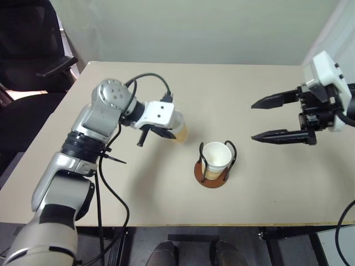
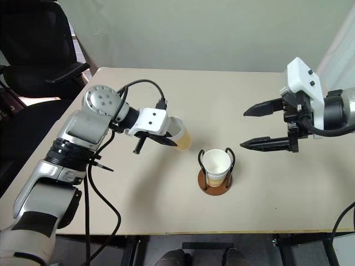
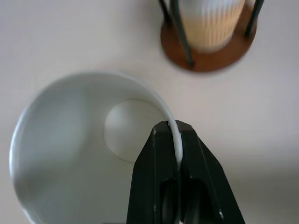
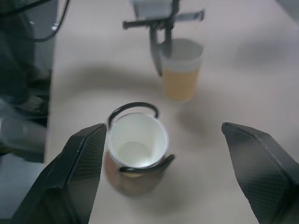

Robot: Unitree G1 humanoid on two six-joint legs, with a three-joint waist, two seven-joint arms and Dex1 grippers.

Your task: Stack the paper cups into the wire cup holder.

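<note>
over the beige table (image 1: 260,199) your left claw (image 2: 166,134) pinches a cup's (image 2: 181,137) rim, holder (image 2: 216,168) just right; right claw (image 2: 265,126) wide.

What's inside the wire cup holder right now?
The black wire cup holder on its reddish-brown disc base holds a tan paper cup with white inside, upright and empty. Whether another cup is nested under it is hidden by its wall.

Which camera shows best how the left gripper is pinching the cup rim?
The left wrist view: the left gripper is shut on the paper cup, its white rim clamped between both fingers. Both eye views show the cup tilted beside the wire cup holder; the right wrist view shows the grip from afar.
</note>
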